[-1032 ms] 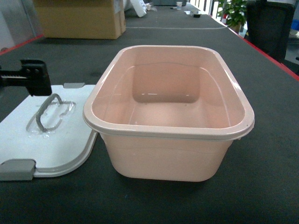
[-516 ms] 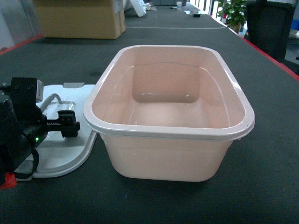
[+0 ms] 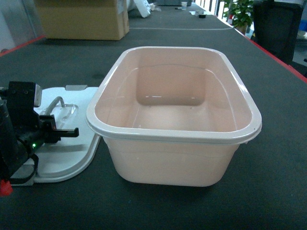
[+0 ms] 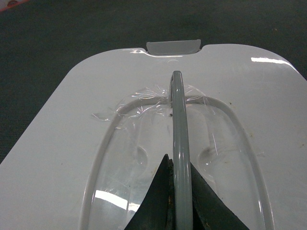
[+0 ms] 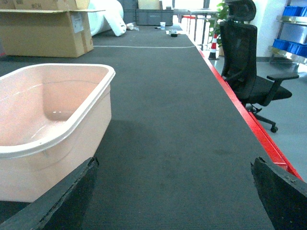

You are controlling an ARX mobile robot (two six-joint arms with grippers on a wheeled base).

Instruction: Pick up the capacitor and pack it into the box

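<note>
The pale pink box (image 3: 172, 163) stands open and empty in the middle of the dark mat; its near corner also shows in the right wrist view (image 5: 57, 124). Its grey-white lid (image 3: 72, 153) lies flat to the box's left. My left gripper (image 3: 69, 132) sits low over the lid. In the left wrist view the left gripper (image 4: 178, 165) is shut on the lid's grey handle (image 4: 178, 120), which stands upright between the fingers above the lid (image 4: 62, 143). My right gripper (image 5: 173, 163) hangs open over bare mat, right of the box. No capacitor is in view.
A brown cardboard carton (image 3: 81, 19) stands at the back left. The mat's red edge (image 5: 249, 120) runs along the right side, with a black office chair (image 5: 244, 62) beyond it. A potted plant (image 3: 240, 12) is at the far right.
My left arm came down from above the lid's far left corner onto the lid's handle. It has since shifted slightly left.
</note>
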